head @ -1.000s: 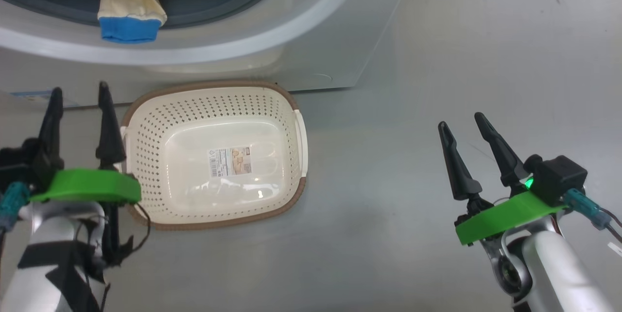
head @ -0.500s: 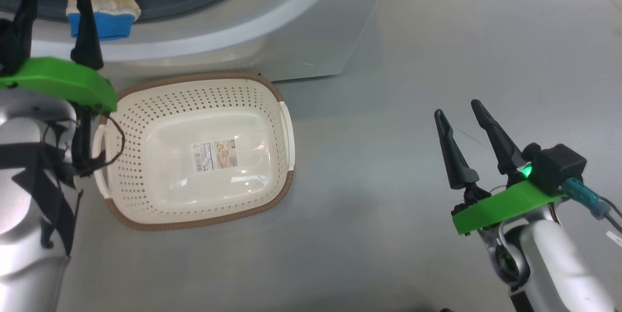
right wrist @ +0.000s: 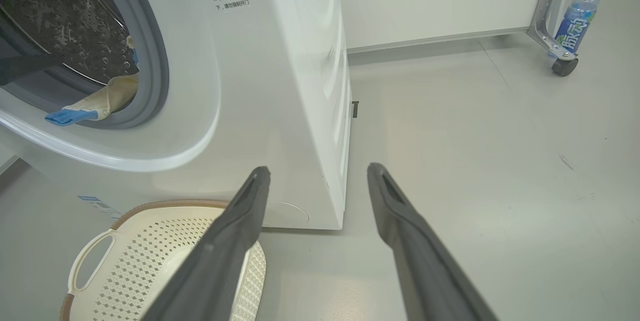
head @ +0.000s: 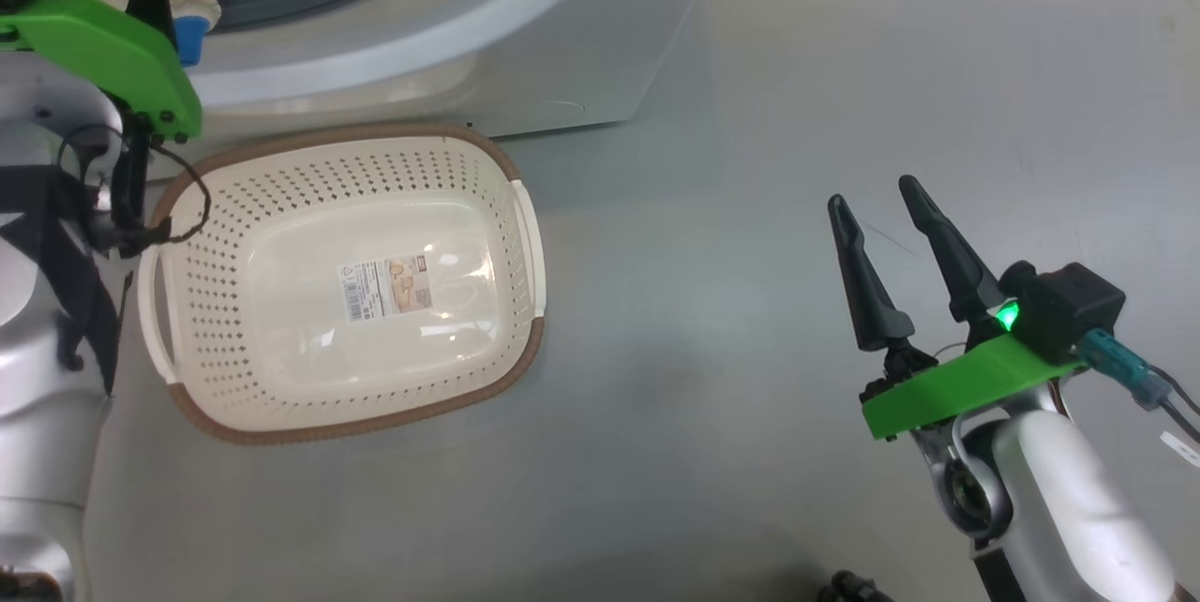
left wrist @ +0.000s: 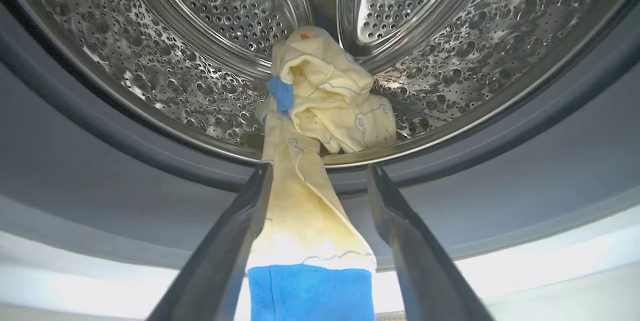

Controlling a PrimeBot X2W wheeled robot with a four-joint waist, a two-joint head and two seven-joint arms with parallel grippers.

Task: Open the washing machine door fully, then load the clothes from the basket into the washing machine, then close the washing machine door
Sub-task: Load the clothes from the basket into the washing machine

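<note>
Clothes [left wrist: 325,106]: cream-yellow, blue-cuffed sleeve trailing toward six o'clock through my spread left gripper [left wrist: 319,167]; my right gripper [head: 871,190] likewise spread, empty.

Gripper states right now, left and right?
Left gripper: open, straddling the clothes hanging from the drum, not gripping.
Right gripper: open, empty.

Grey floor [head: 750,452] is bearing the washer [head: 525,67] — standing upright — and the basket [head: 281,199] is sitting just before it, open side up.
</note>
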